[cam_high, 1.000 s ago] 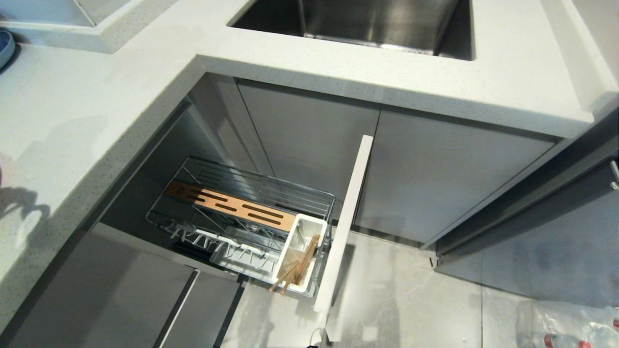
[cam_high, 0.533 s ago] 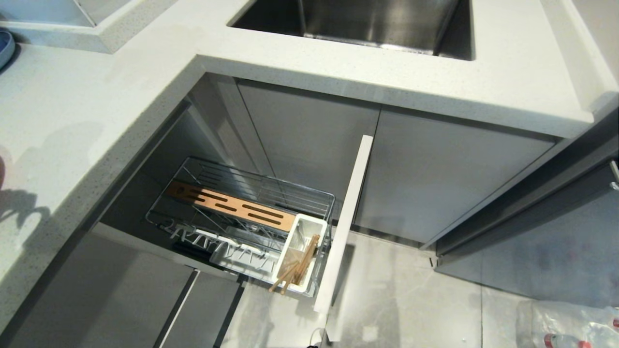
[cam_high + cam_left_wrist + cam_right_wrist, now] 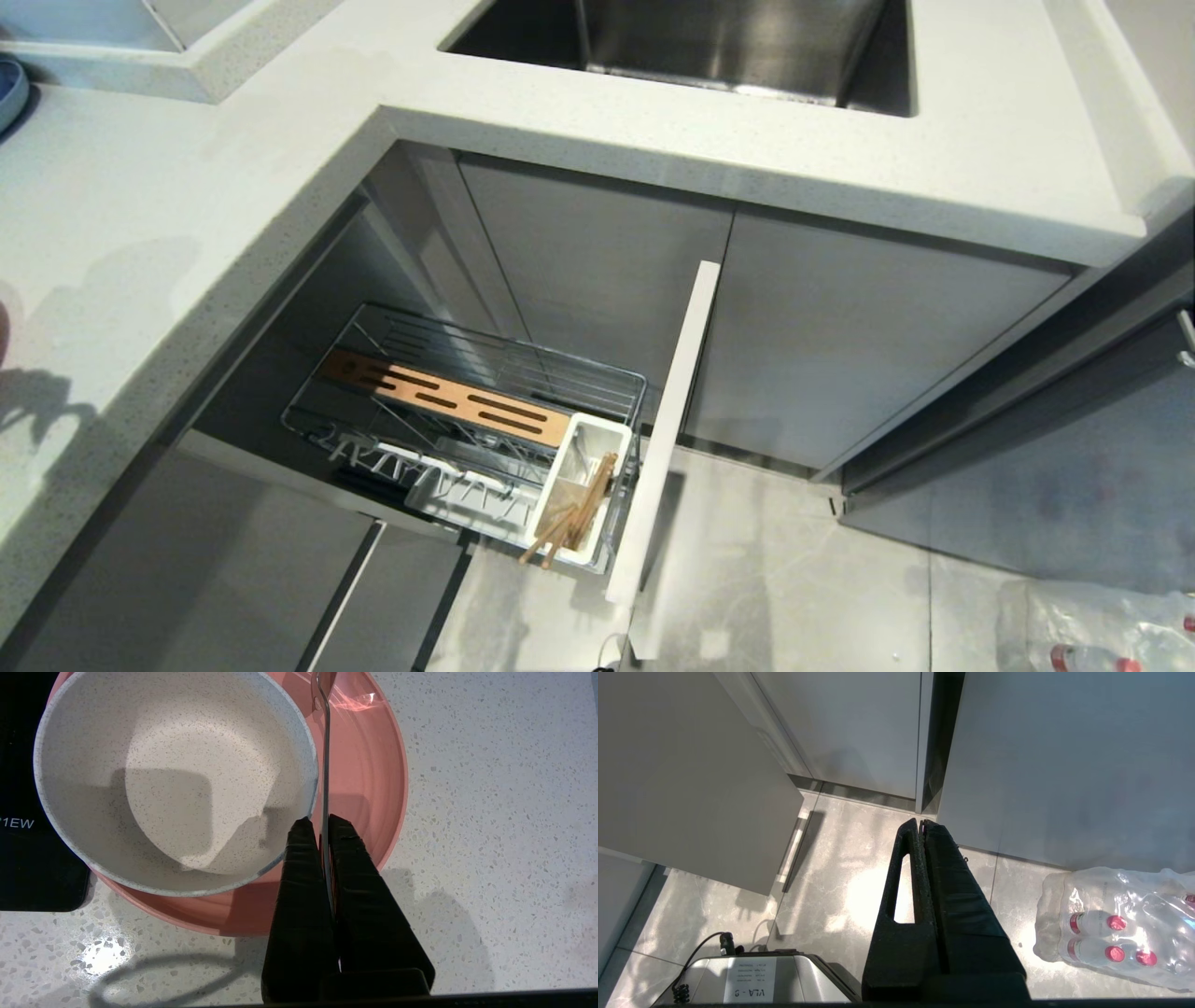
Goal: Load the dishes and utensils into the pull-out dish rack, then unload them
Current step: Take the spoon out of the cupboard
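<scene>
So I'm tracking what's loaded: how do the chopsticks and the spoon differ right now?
The chopsticks are wooden and already stand tilted in the rack's white caddy; the spoon is thin grey metal, pinched in the shut left tool over the pink plate beside the bowl. Both are long and slim.

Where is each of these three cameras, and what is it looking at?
Head view: high up, looking down at the pull-out dish rack holding chopsticks; no arm shows.
Left wrist view: above the counter, its end effector shut on the spoon beside the bowl on the plate.
Right wrist view: facing the floor; shut end effector, bottled water.
Head and right wrist views share that bottled water.
</scene>
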Robot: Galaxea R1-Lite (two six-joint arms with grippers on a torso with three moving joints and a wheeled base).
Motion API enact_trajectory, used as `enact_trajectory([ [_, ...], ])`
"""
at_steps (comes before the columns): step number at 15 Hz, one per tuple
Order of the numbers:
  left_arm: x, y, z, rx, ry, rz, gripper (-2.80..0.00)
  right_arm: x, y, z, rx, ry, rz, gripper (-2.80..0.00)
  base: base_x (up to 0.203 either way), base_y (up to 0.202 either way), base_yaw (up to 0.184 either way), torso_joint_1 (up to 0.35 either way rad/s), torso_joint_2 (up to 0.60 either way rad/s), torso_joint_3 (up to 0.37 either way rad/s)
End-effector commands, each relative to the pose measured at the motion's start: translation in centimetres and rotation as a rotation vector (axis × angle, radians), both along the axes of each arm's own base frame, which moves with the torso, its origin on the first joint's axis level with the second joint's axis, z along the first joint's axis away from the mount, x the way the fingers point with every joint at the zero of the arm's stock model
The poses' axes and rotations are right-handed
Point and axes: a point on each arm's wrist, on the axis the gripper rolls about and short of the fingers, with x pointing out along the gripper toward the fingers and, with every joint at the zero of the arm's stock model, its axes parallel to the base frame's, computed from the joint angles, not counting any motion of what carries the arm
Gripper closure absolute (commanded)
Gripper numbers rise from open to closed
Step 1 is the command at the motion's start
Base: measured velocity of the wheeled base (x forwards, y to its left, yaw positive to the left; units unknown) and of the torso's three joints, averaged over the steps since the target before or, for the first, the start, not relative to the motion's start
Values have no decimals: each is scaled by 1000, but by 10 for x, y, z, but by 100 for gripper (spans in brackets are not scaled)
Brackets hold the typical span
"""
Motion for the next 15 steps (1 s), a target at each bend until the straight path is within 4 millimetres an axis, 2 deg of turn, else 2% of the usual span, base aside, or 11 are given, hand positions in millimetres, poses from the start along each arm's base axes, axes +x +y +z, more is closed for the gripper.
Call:
enact_trajectory([
  [1, 0, 0, 0, -2, 0, 5, 0, 0, 0, 0, 0, 2, 0, 0, 0, 0, 0, 0, 0, 0],
  [3, 0, 0, -1, -3, 7, 2, 0, 0, 0, 0, 0, 2, 0, 0, 0, 0, 0, 0, 0, 0],
  [4, 1, 0, -2, -6, 13, -2, -258, 0, 0, 0, 0, 2, 0, 0, 0, 0, 0, 0, 0, 0],
  [5, 1, 0, -3, -6, 13, -2, -280, 0, 0, 0, 0, 2, 0, 0, 0, 0, 0, 0, 0, 0],
  [11, -4, -2, 1, 0, -9, -10, -280, 0, 0, 0, 0, 2, 0, 0, 0, 0, 0, 0, 0, 0],
  [15, -18, -13, 19, 62, -54, -79, -280, 0, 0, 0, 0, 2, 0, 0, 0, 0, 0, 0, 0, 0],
])
